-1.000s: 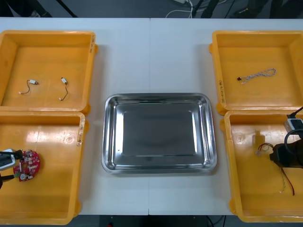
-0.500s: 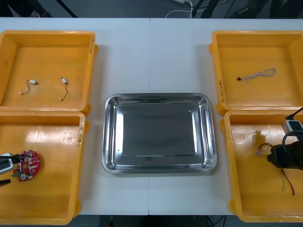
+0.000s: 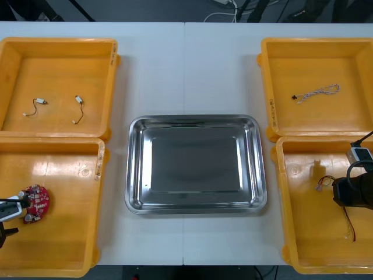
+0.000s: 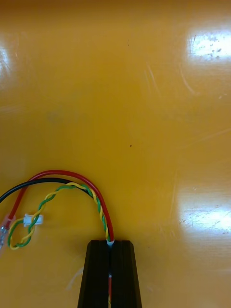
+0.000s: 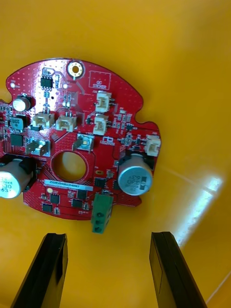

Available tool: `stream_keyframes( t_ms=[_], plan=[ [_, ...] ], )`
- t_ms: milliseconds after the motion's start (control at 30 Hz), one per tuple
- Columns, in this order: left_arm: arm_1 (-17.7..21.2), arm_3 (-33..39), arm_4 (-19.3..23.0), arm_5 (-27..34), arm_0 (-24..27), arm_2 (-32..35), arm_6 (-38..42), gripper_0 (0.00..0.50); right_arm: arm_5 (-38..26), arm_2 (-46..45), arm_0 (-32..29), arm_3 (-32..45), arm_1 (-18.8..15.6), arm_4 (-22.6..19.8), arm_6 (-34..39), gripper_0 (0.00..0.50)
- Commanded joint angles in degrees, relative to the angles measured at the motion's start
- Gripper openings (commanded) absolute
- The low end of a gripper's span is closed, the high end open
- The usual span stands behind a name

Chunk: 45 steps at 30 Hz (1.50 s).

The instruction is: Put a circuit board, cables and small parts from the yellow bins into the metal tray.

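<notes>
In the front right yellow bin (image 3: 291,233), my right gripper (image 3: 348,193) is shut on the red and yellow cable (image 3: 350,224). In the right wrist view the twisted wires (image 4: 103,211) run in between the closed fingers (image 4: 96,274), and a white plug (image 4: 32,220) lies beside them. The round red circuit board (image 3: 34,203) lies flat in the front left bin (image 3: 70,245). My left gripper (image 3: 4,214) stands open at its edge. In the left wrist view the board (image 5: 77,144) sits just beyond the two spread fingers (image 5: 48,269), not between them.
The bare metal tray (image 3: 195,121) sits in the middle of the table between the bins. A blue and white cable (image 3: 317,91) lies in the back right bin. Two small metal parts (image 3: 39,102) with wires lie in the back left bin.
My right gripper has shut on the red and yellow cable. The left gripper has slid a little toward the table's front edge, still open.
</notes>
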<state>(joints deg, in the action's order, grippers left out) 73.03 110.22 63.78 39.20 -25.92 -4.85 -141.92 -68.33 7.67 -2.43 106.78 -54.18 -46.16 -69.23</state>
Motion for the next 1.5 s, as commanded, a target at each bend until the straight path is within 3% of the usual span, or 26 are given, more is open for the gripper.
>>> stream_keyframes(
  t_ms=[33,267,433,600,833,933,1000,1067,1100,1367,1500],
  plan=[
    [2.0,-1.7,0.1,-0.8,4.0,-2.4,-2.5,0.5,0.0,0.2,1.7,-0.3,0.8,0.8,-3.4,0.0],
    [2.0,-1.7,0.6,-0.8,4.5,-2.4,-2.5,0.5,-7.6,-2.3,4.6,2.0,0.8,0.4,-3.2,0.0],
    [2.0,-1.7,0.9,-0.8,4.7,-2.5,-2.4,0.5,-17.4,-7.0,6.9,6.5,0.8,-0.5,-3.0,0.0],
    [2.0,-1.8,0.9,-0.8,4.8,-3.1,-2.2,0.5,-23.1,-10.7,8.5,9.1,0.8,-1.7,-3.3,0.0],
    [1.9,-1.8,1.5,-0.8,5.1,-3.4,-2.1,0.493,-32.7,-18.7,11.4,10.3,0.8,-9.1,-3.1,0.0],
    [1.9,-1.8,1.5,-0.8,5.4,-3.8,-2.1,0.407,-36.6,-21.3,13.1,10.6,0.8,-11.4,-3.0,0.0],
    [1.8,-1.9,1.5,-0.9,5.5,-4.0,-2.1,0.32,-38.1,-22.3,14.0,10.6,0.8,-12.4,-3.0,0.0],
    [1.7,-1.8,1.5,-0.8,5.5,-4.1,-2.1,0.022,-39.6,-23.6,14.9,10.9,0.7,-13.6,-2.9,0.0],
    [1.7,-1.8,1.5,-0.8,5.5,-4.2,-2.1,0.0,-40.2,-24.1,15.1,11.3,0.8,-13.6,-3.0,0.0],
    [1.7,-2.2,1.6,-0.9,5.7,-4.4,-2.1,0.0,-40.4,-24.5,15.4,16.4,-1.0,-12.6,-3.1,0.0],
    [1.7,-2.3,1.7,-0.9,5.9,-4.4,-2.0,0.0,-39.4,-24.5,15.3,17.4,-2.0,-14.0,-3.1,0.0]
  ],
)
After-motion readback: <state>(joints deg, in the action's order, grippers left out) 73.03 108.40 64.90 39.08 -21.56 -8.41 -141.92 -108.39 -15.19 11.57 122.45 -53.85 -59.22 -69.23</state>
